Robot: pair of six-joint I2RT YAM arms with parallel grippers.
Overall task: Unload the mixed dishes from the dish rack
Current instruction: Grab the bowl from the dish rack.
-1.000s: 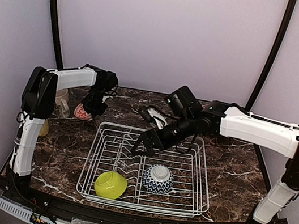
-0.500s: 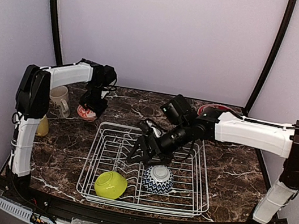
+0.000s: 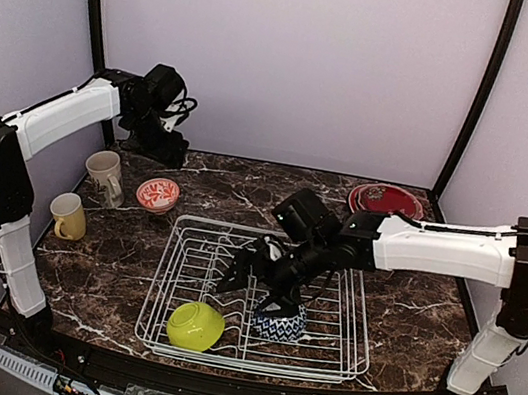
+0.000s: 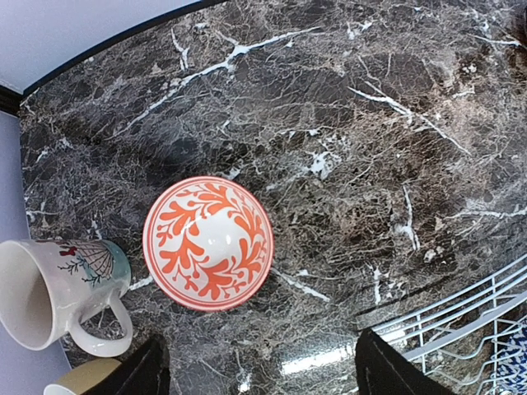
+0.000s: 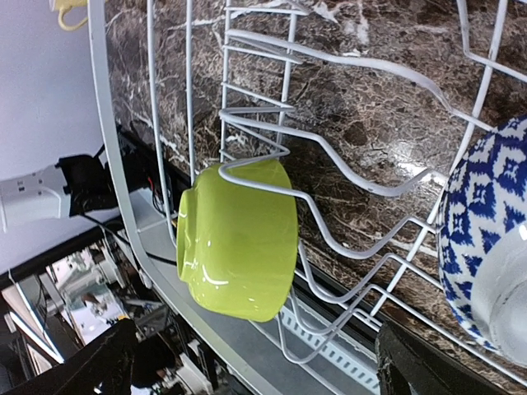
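Observation:
The white wire dish rack [image 3: 357, 320] holds a lime bowl [image 3: 195, 325] on its side at the front left and a navy-zigzag bowl [image 3: 279, 322] upside down beside it. My right gripper [image 3: 255, 282] hangs open low over the rack, just behind the two bowls. In the right wrist view the lime bowl [image 5: 239, 239] lies ahead of the right gripper [image 5: 255, 366], with the navy bowl [image 5: 490, 239] at the right edge. A pink-white bowl [image 3: 158, 193] stands on the table left of the rack. My left gripper [image 3: 156, 147] is open and empty above and behind it; the bowl [image 4: 207, 243] lies ahead of the left gripper [image 4: 263, 374].
A cream mug [image 3: 105, 176] and a yellow mug [image 3: 68, 216] stand on the marble table [image 3: 413, 273] at the left. A red plate [image 3: 385, 200] lies at the back right. Black frame posts rise at both back corners. The rack's corner [image 4: 469, 321] shows in the left wrist view.
My left gripper opened, left the pink-white bowl on the table and rose toward the back left. My right gripper moved down and forward over the rack toward the two bowls.

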